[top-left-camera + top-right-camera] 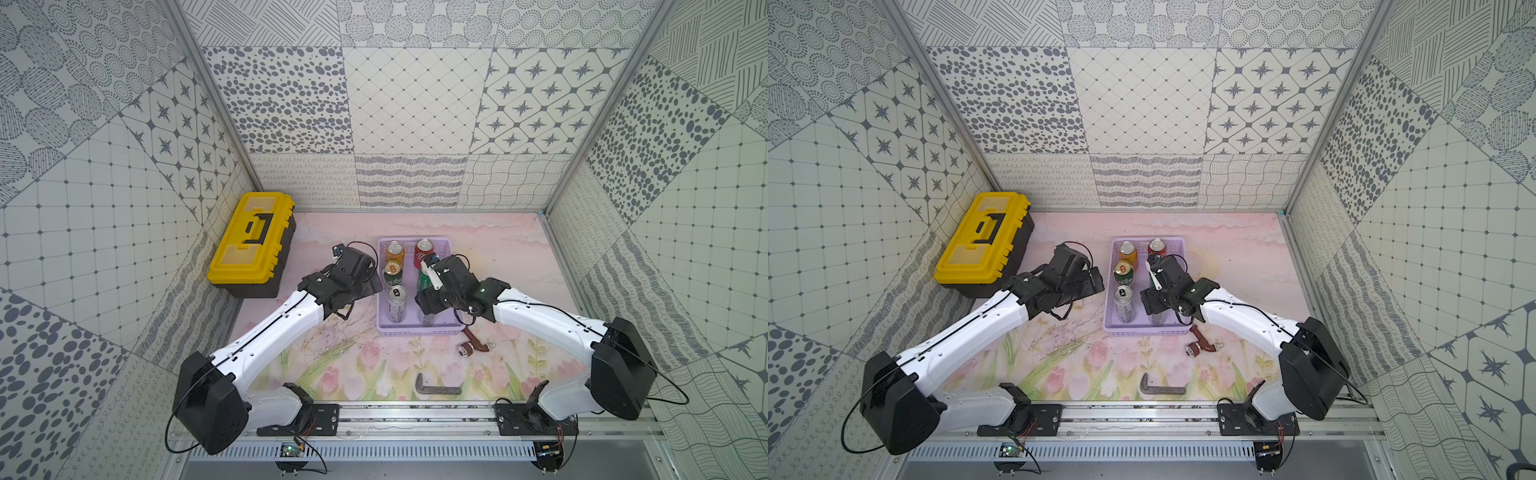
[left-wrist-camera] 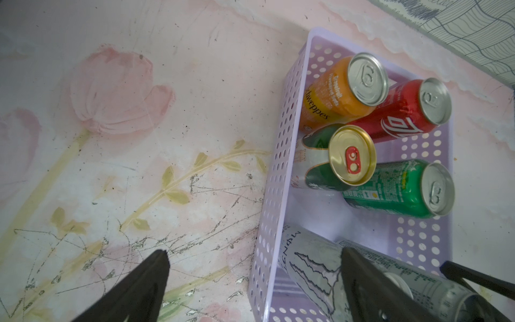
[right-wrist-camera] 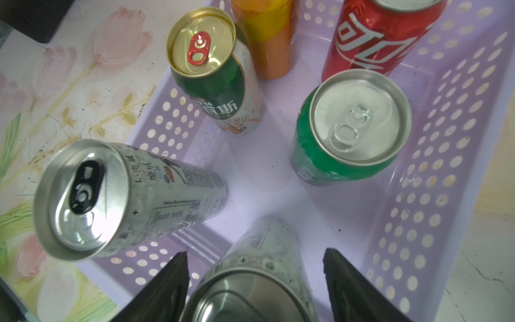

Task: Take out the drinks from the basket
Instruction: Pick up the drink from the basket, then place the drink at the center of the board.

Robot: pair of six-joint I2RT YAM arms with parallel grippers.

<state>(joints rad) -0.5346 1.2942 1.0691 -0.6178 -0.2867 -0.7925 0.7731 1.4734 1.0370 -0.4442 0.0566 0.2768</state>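
Observation:
The lavender basket (image 1: 419, 330) holds all the drinks upright: an orange can (image 1: 395, 251), a red can (image 1: 424, 249), a dark green gold-topped can (image 2: 352, 154), a bright green can (image 3: 348, 133) and two slim silver cans. My right gripper (image 3: 255, 267) is open, its jaws on either side of one silver can (image 3: 264, 251) with gaps showing. My left gripper (image 2: 253, 251) is wide open above the table, just left of the basket's left wall (image 2: 278, 167).
A yellow-and-black toolbox (image 1: 251, 241) stands at the back left by the wall. A brown-handled tool (image 1: 473, 345) lies just in front of the basket's right corner. A dark L-shaped key (image 1: 436, 388) lies near the front edge.

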